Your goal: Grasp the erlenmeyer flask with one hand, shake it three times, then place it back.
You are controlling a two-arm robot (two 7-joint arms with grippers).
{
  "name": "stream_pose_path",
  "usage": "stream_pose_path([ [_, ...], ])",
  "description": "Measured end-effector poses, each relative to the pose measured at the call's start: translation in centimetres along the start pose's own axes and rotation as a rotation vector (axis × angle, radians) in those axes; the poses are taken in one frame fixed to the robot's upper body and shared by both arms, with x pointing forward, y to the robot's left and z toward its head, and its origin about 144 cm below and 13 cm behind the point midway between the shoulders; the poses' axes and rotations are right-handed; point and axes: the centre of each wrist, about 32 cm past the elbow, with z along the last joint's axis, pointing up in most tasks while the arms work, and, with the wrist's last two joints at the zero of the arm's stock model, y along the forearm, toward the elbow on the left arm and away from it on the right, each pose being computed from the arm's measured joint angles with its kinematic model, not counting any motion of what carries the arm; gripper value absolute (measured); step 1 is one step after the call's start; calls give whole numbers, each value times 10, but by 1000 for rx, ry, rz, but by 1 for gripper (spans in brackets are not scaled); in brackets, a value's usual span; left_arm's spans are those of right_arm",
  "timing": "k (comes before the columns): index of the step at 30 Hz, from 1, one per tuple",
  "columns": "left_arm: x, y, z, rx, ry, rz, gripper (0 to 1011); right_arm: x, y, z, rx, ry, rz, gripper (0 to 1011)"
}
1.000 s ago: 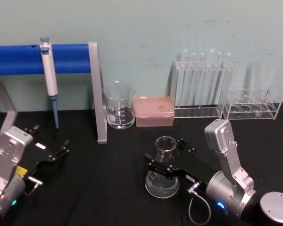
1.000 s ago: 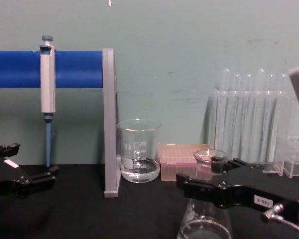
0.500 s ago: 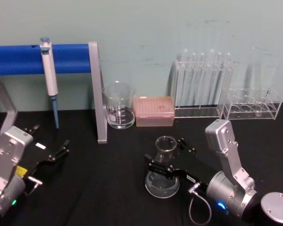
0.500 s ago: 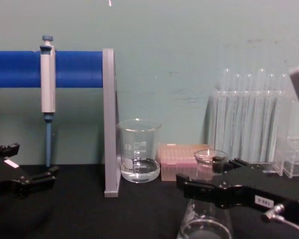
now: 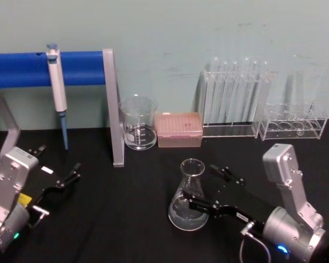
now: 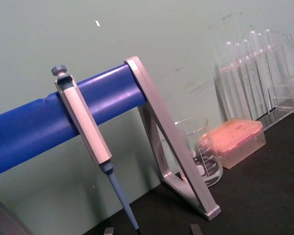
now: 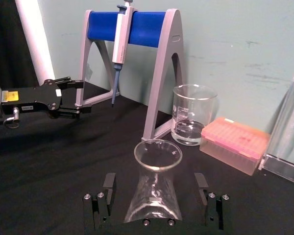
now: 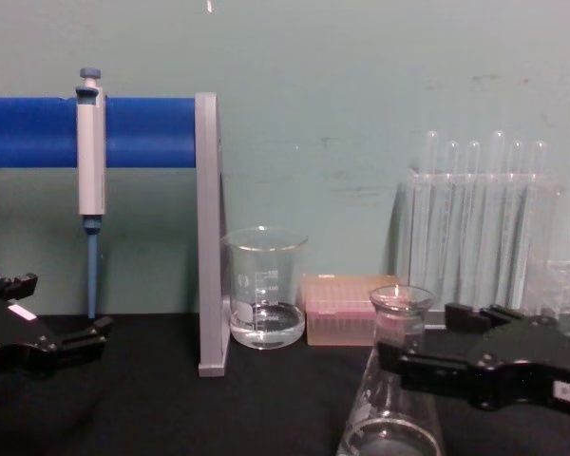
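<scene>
The clear glass erlenmeyer flask (image 5: 189,193) stands upright on the black table, right of centre. My right gripper (image 5: 204,187) is open around its right side. In the right wrist view the flask (image 7: 154,193) sits between the two fingers (image 7: 108,182) with a gap on each side. From the chest view the flask (image 8: 395,380) rises at the lower right, and the right gripper (image 8: 427,338) reaches in from the right, its near finger in front of the flask just below the neck. My left gripper (image 5: 59,160) rests open at the table's left, far from the flask, also seen as the left gripper (image 7: 72,95).
A blue pipette stand (image 5: 111,104) holding a pipette (image 5: 57,82) fills the back left. Behind the flask stand a glass beaker (image 5: 138,123), a pink tip box (image 5: 178,129), a test tube rack (image 5: 236,101) and a second clear rack (image 5: 293,120).
My right gripper has let go of the flask's neck, opened, and drawn back to the right and toward me. The flask now stands free. The left arm has not moved.
</scene>
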Motion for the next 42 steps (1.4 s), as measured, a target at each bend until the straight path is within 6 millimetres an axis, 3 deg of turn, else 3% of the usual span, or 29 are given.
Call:
stream_pose_path([
  [12, 0, 0, 0, 0, 0, 0, 1001, 5, -23, 5, 4, -13, -6, 1000],
  [22, 0, 0, 0, 0, 0, 0, 1001, 15, -33, 8, 22, -26, -133, 1000],
  [33, 0, 0, 0, 0, 0, 0, 1001, 15, -23, -4, 18, -4, -344, 1000],
  [42, 0, 0, 0, 0, 0, 0, 1001, 14, -9, -13, 13, 8, -383, 1000],
])
